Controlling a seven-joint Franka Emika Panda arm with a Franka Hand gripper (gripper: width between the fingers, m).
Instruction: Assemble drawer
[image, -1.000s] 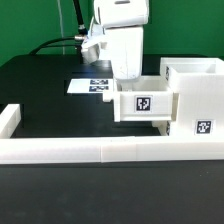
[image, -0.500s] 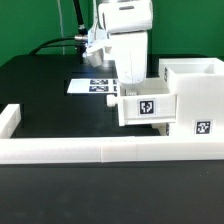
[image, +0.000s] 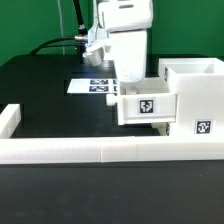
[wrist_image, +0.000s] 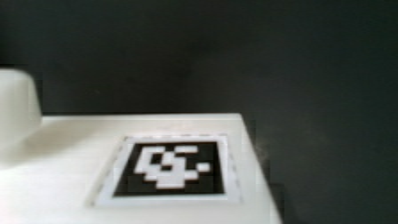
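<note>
The drawer's tall white housing (image: 196, 100) stands at the exterior view's right, with a tag low on its front. A white open-top tray (image: 146, 104) with a tag on its front sits partly inside the housing's left opening. A second open-top compartment (image: 190, 70) shows at the housing's top. My gripper (image: 128, 78) reaches straight down at the tray's back left part. Its fingertips are hidden behind the tray wall. The wrist view shows a close white surface with a tag (wrist_image: 171, 165); no fingers are clear there.
A low white wall strip (image: 80, 150) borders the table's front and left. The marker board (image: 92, 86) lies flat behind the tray, left of the gripper in the exterior view. Black cables run behind the arm.
The gripper and the tray moved together toward the exterior view's right, so the tray sits deeper in the housing. Nothing has moved far in the last half second.
</note>
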